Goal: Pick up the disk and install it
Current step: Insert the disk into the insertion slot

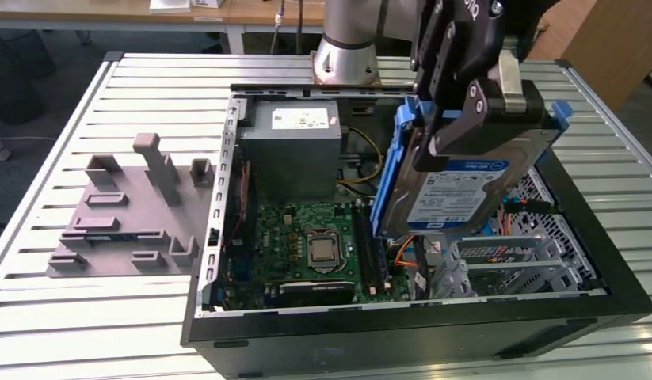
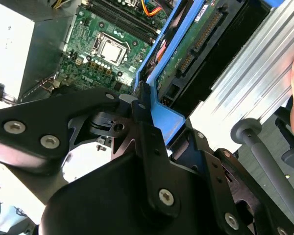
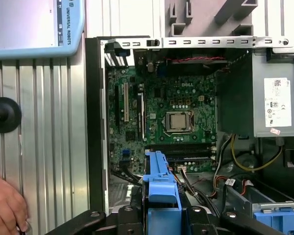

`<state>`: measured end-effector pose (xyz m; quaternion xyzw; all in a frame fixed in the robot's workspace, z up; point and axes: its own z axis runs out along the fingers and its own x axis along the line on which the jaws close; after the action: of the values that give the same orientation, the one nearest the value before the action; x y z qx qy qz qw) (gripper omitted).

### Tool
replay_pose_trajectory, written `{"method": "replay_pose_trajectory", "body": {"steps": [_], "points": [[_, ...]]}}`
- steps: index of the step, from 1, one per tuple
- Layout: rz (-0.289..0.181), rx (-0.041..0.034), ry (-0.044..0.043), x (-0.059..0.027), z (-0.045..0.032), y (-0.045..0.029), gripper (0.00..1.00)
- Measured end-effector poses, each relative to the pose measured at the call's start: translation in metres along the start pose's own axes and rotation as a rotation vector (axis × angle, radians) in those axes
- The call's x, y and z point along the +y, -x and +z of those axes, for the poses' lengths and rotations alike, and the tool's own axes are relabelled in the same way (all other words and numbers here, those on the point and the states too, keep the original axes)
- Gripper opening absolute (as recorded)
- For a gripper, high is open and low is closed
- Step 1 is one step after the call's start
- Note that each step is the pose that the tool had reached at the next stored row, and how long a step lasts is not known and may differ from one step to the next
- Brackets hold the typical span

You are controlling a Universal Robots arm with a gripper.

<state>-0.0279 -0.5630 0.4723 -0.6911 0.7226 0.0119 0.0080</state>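
Disk [image 1: 452, 186], framed by its blue carrier, hangs tilted over the open computer case [image 1: 410, 332], toward the exterior view's right of the motherboard [image 1: 304, 245]. The case sits on a ribbed metal counter [image 1: 51, 317] beside a grey fixture [image 1: 125, 214], with a wooden desk [image 1: 252, 9] behind. The tool [image 1: 482, 112] is clamped on the disk's upper end.

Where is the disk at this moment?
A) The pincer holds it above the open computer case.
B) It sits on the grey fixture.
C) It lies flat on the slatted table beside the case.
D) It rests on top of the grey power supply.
A: in the exterior view the pincer is clamped on the disk, which hangs tilted over the open computer case.
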Motion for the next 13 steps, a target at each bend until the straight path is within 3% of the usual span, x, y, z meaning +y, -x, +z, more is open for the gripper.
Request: {"method": "replay_pose_trajectory", "body": {"steps": [7,13], "points": [[0.0,-0.0002,0.0,-0.0084,0.0021,-0.008,0.36],[0.0,-0.0002,-0.0001,-0.0185,0.0035,-0.01,0.36]]}}
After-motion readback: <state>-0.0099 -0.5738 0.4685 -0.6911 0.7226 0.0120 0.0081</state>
